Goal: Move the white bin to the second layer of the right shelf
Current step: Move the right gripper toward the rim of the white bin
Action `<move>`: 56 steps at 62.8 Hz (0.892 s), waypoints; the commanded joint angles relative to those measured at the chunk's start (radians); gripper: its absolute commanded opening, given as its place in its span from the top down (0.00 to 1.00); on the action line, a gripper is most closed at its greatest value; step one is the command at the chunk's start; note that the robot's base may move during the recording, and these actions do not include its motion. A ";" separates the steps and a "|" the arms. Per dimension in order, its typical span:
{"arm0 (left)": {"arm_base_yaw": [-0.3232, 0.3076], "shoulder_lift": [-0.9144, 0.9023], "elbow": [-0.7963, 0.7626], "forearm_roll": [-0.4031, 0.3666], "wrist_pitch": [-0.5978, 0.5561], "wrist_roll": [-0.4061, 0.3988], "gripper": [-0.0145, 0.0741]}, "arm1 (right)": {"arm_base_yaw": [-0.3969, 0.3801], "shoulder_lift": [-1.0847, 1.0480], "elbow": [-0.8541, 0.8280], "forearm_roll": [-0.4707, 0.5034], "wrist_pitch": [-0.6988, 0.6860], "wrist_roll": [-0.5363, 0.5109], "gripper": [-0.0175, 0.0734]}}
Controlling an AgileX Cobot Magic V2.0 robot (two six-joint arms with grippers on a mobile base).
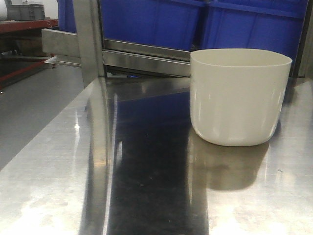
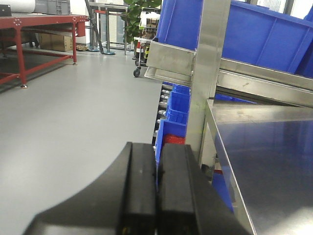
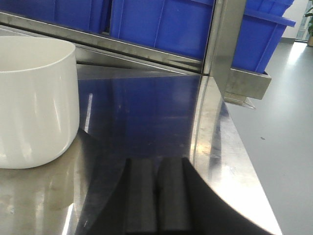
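Here's the white bin (image 1: 239,98), standing upright and open-topped on the shiny steel surface (image 1: 146,186), set toward the far edge and right of the middle. Nothing touching it, its reflection pooling on the steel in front. Just behind it runs a steel rack rail (image 1: 146,61), and above that rail sit the blue crates (image 1: 146,22), filling the back of the front view.

Over to the right gripper (image 3: 157,196): it hangs low over the surface, nearer the right edge, jaws clenched together on nothing, the two dark fingers (image 3: 141,196) side by side with only a thin seam between them. The bin sits off to its left in that view, clearly apart from it.

And the left gripper (image 2: 156,191): jaws pressed flat together too, holding nothing. It hangs out past the surface's left edge, over the grey floor (image 2: 73,112), beside the rack's steel upright post (image 2: 208,73). A red-framed bench (image 2: 29,22) stands far across the floor.
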 commanded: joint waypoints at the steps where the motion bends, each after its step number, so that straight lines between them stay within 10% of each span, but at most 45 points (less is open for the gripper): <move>1: -0.006 -0.020 0.028 -0.001 -0.083 -0.005 0.74 | 0.000 -0.017 0.000 -0.005 -0.092 -0.001 0.75; 32: -0.006 -0.020 0.028 -0.001 -0.083 -0.005 0.74 | 0.000 -0.017 -0.016 -0.005 -0.129 -0.002 0.75; 56: -0.006 -0.020 0.028 -0.001 -0.083 -0.005 0.74 | 0.000 0.087 -0.269 -0.080 0.209 -0.025 0.75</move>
